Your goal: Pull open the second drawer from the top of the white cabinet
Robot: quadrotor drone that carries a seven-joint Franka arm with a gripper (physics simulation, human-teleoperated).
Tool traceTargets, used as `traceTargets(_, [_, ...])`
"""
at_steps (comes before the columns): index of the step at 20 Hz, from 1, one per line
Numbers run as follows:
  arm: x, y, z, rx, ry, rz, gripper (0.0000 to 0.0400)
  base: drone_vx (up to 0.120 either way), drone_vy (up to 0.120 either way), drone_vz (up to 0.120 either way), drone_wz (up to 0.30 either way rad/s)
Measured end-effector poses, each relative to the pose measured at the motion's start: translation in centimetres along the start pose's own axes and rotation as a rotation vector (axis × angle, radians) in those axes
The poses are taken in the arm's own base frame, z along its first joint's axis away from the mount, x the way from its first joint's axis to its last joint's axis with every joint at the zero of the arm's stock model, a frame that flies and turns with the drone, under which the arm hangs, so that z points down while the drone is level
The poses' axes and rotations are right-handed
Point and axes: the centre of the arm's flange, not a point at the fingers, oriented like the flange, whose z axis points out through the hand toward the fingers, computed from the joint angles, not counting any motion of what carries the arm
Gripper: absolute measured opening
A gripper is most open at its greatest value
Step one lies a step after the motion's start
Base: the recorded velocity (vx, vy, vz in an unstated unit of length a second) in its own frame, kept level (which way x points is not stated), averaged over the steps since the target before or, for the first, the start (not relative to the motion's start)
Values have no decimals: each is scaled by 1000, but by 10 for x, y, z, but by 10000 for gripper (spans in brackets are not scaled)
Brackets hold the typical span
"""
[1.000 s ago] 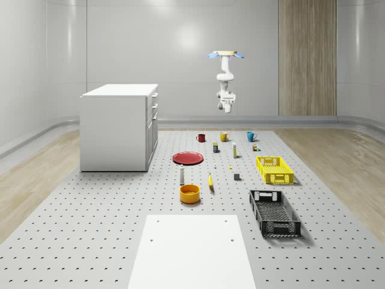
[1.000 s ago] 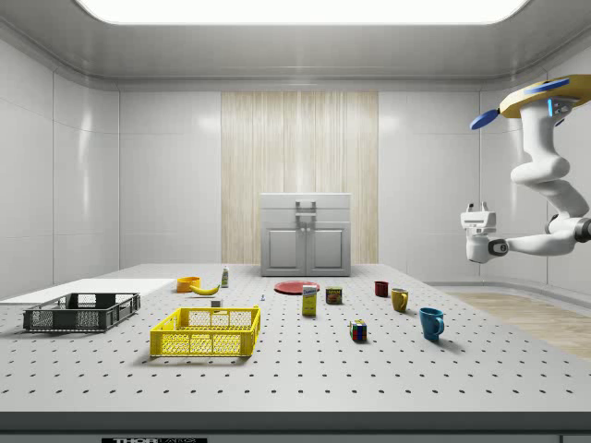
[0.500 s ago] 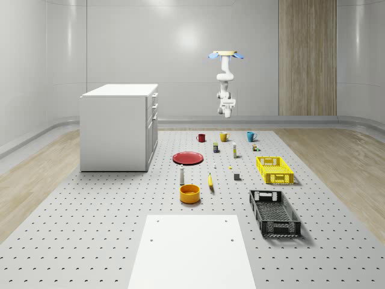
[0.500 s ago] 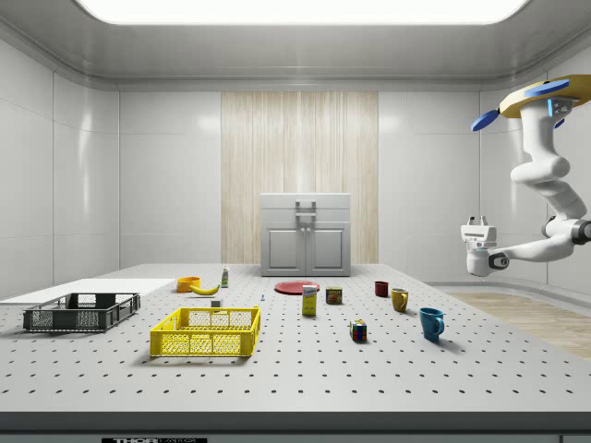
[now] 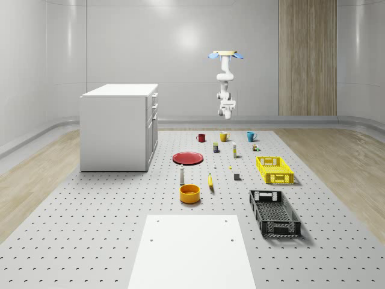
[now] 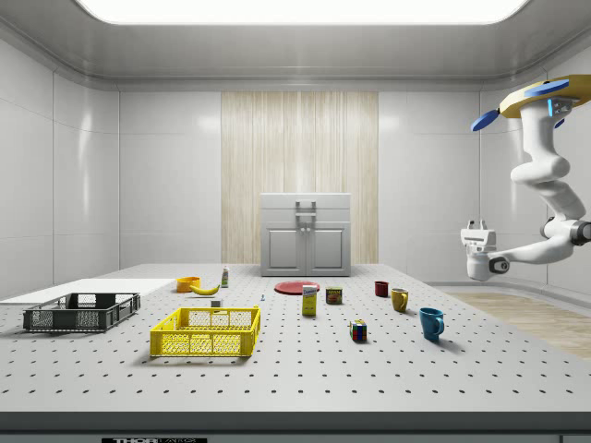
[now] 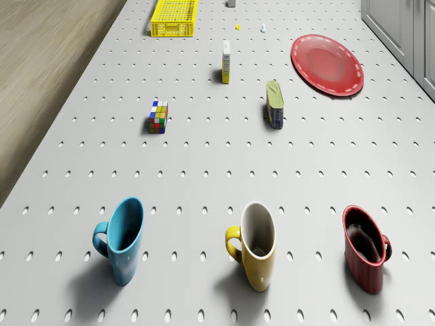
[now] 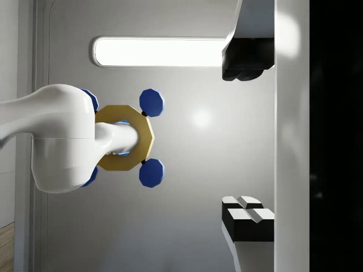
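The white cabinet (image 5: 117,127) stands on the table at the whole-scene view's left, its drawers stacked on the face toward the table's middle. The second drawer (image 5: 154,110) is closed, and its handle (image 6: 306,220) is small in the side view. The drone (image 5: 226,55) hovers high over the table's far end, above the row of mugs and well away from the cabinet (image 6: 306,235). The arm hangs below it. My gripper (image 6: 476,224) points up toward the drone (image 8: 123,137). Its fingers (image 8: 245,62) stand wide apart around nothing, so the gripper (image 8: 247,139) is open.
Below the drone stand a blue mug (image 7: 122,238), a yellow mug (image 7: 255,244) and a red mug (image 7: 365,248). Farther on lie a colour cube (image 7: 158,117), a can (image 7: 274,103), a red plate (image 7: 327,64) and a yellow basket (image 7: 175,17). A black basket (image 5: 274,212) sits near the front.
The wrist has sunk a little, and the fingers still point up. The drone has hardly moved. The cabinet's drawers are unchanged.
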Motion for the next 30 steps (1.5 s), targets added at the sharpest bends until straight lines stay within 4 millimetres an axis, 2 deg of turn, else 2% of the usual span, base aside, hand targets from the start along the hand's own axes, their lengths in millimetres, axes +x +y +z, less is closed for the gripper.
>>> traceTargets(2, [23, 23, 5, 228, -234, 2, 306, 80, -120, 0, 0])
traceTargets(5, [47, 46, 24, 504, -516, 4, 307, 120, -120, 80, 0])
traceTargets(10, [64, 62, 53, 768, -784, 6, 304, 120, -120, 120, 0])
traceTargets(17, [69, 67, 70, 905, -922, 7, 301, 120, -120, 0, 0])
traceTargets(30, [70, 69, 77, 953, -972, 7, 300, 120, -120, 0, 0])
